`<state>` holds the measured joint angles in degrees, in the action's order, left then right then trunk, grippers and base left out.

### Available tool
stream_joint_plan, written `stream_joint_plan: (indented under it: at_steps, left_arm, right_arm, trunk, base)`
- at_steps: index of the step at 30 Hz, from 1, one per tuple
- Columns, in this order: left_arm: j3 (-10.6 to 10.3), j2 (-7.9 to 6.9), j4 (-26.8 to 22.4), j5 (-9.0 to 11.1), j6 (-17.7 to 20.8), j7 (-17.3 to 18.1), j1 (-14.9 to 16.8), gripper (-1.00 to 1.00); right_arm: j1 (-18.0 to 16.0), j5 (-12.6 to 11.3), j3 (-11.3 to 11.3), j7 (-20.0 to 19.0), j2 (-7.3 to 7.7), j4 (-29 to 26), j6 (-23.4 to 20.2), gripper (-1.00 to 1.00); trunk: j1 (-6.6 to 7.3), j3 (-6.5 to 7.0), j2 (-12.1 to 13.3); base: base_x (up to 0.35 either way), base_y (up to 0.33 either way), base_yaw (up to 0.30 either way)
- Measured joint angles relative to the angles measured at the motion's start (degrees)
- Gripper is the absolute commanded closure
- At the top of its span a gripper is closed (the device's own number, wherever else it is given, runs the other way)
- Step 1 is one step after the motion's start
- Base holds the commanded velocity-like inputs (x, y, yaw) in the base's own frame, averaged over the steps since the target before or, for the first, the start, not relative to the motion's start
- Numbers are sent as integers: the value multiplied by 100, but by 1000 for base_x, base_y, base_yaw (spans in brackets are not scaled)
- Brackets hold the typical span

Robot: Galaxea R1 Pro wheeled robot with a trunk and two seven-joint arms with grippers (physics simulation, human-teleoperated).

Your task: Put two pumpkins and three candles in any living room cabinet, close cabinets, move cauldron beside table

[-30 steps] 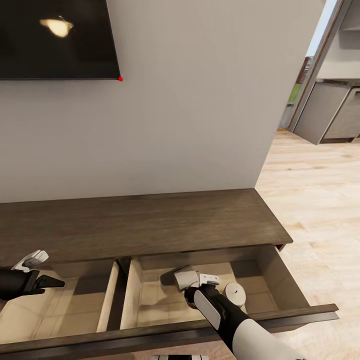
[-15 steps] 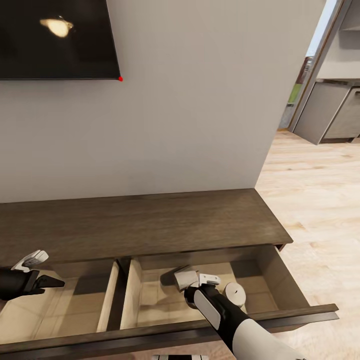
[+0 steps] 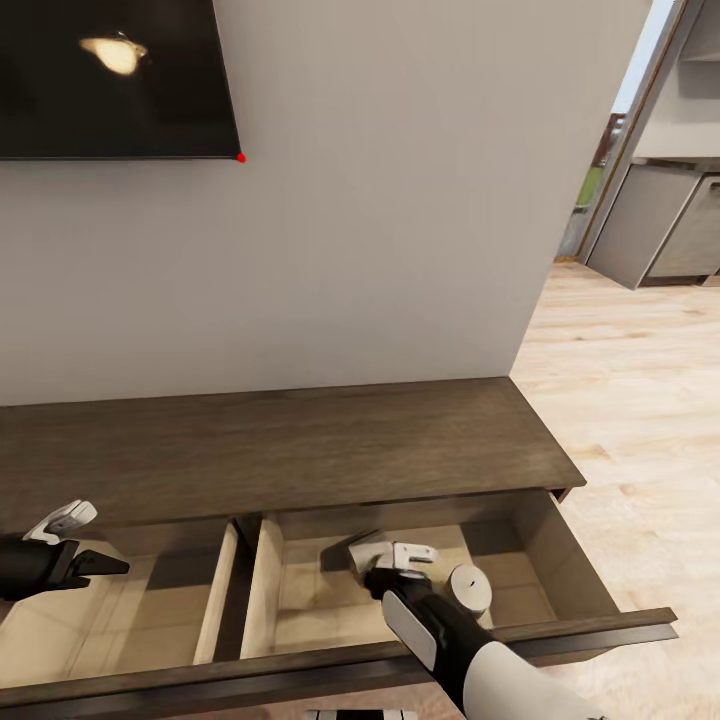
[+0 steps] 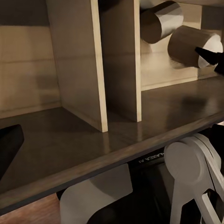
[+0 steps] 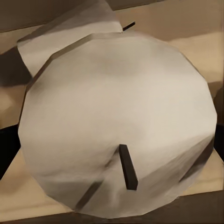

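Head view first: I have both arms down at the cabinet (image 3: 300, 450), whose two drawers stand pulled out with pale insides showing. My right claw (image 3: 395, 556) sits inside the right-hand drawer (image 3: 560, 560), low over its floor. Pressed against its tip lies a pale candle (image 3: 366, 552) on its side, and just beside the claw, on the side toward the open doorway, a second candle (image 3: 468, 586) stands upright on the drawer floor. I cannot tell from here whether the right fingers are clamped on the lying candle or merely touching it.

On the right wrist camera the round end of one candle (image 5: 116, 126) with its short dark wick sits directly ahead of the claw, very close, and another candle (image 5: 65, 32) lies just beyond it.

My left claw (image 3: 85, 545) hangs over the left-hand drawer (image 3: 130, 600), well apart from the candles; two dark fingers are spread, with nothing between them. Its wrist camera looks across the dark drawer front (image 4: 93, 149) and the divider walls toward two candles (image 4: 161, 21), one lying and one upright, in the far compartment.

Above the cabinet a dark screen (image 3: 110, 80) hangs on the wall.
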<state>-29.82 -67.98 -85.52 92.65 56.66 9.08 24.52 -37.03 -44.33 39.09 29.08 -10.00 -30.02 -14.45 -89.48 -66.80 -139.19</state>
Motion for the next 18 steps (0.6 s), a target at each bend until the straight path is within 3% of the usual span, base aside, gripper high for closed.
stream_joint_plan:
  at_steps: [6,18]
  left_arm:
    - [1,4,-3,0,0,0,-1,-100]
    - [1,1,-5,0,0,2,0,-100]
  right_arm:
    - [0,-6,161,34,0,54,134,-100]
    - [0,-49,181,57,0,61,40,-100]
  trunk:
    - [0,0,0]
    - [0,0,0]
  base:
    - [0,0,0]
    - [0,0,0]
